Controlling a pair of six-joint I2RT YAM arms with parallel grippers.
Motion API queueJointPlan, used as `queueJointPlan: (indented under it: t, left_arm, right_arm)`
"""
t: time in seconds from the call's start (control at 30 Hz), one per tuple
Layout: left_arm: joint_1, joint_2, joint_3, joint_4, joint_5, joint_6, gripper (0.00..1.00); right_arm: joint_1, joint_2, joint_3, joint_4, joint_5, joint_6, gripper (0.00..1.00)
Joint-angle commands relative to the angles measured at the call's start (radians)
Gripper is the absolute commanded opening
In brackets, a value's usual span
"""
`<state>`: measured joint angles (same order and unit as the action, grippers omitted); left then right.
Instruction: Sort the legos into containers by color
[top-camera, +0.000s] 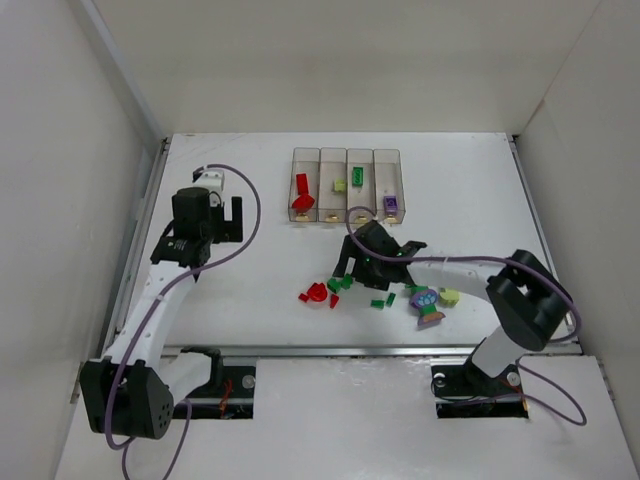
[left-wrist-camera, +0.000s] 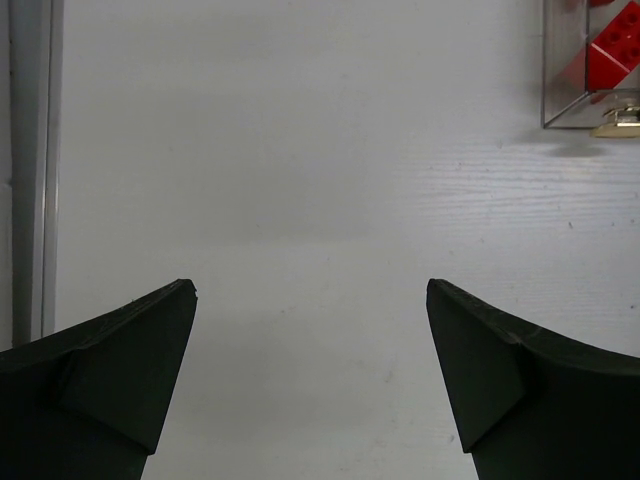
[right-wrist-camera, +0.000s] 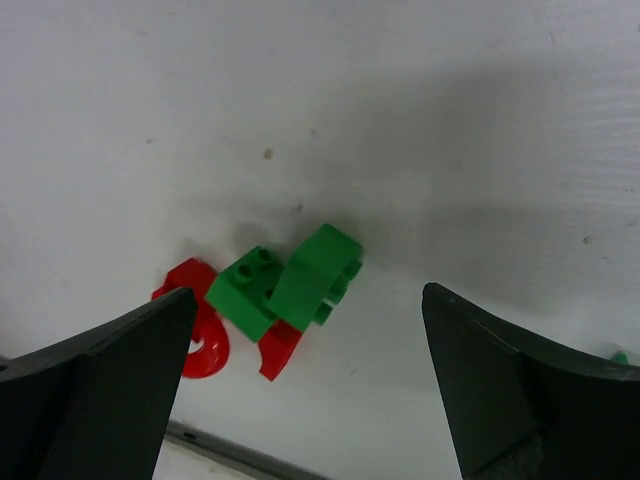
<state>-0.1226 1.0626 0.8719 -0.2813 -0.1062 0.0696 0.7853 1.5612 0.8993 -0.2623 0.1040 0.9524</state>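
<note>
Top external view showed a white table (top-camera: 250, 270) with the containers (top-camera: 374, 165), four clear bins joined in a row, toward its far side. Each bin already held a brick or two: red in the leftmost, lime-yellow next, green third, purple in the rightmost. The loose legos (top-camera: 380, 300) lay scattered on the near side of the containers: red and green pieces in front of the left bins, a multicoloured clump (top-camera: 428, 306) and a lime-yellow brick (top-camera: 450, 296) in front of and just past the right end. The left gripper (left-wrist-camera: 310, 295) hovered well to the left of the containers, its jaws spread wide with only bare table between them. The right gripper (right-wrist-camera: 308, 290) hung just in front of the containers over the loose pile, jaws also fully apart and holding nothing. In the right wrist view a green clump (right-wrist-camera: 290, 280) of two bricks sat on the table between the jaws, touching a red piece (right-wrist-camera: 278, 350), with a curved red piece (right-wrist-camera: 205, 335) just beside it. The step in hand looked like picking up that green clump for the third bin. To do it well, the gripper should probably centre on the green bricks, come straight down and close across them alone, clear of the curved red piece. Whether the red piece was snapped onto the green could not be told; if so, it would need separating first.
</note>
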Motion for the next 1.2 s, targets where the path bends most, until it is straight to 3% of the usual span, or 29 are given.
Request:
queueJointPlan:
  t: [0.0,0.27,0.5,0.93,0.97,1.0,1.17]
  left_arm:
    - [0.001,-0.032,-0.037,0.033,0.003,-0.007,1.00]
    - [-0.028,-0.041,-0.037,0.042,0.017,0.002,1.00]
    - [-0.037,-0.059,-0.037,0.042,0.017,0.002,1.00]
    - [-0.065,-0.069,-0.037,0.042,0.017,0.012,1.00]
    - [-0.065,-0.069,-0.037,0.042,0.017,0.012,1.00]
    - [-0.074,-0.069,-0.037,0.042,0.017,0.012,1.00]
    - [-0.074,-0.069,-0.037,0.042,0.008,0.012,1.00]
  right_arm:
    - [0.002,0.071,0.010,0.041,0.026,0.094,1.00]
    - [0.020,0.103,0.001,0.052,0.017,0.161,0.89]
    - [0.020,0.126,-0.008,0.052,-0.003,0.189,0.67]
    - [0.020,0.145,-0.040,0.052,0.040,0.232,0.18]
    - [0.020,0.145,-0.040,0.052,0.040,0.232,0.13]
    - [0.020,0.155,-0.030,0.052,0.040,0.217,0.00]
    - [0.031,0.123,0.097,-0.006,0.120,0.033,0.00]
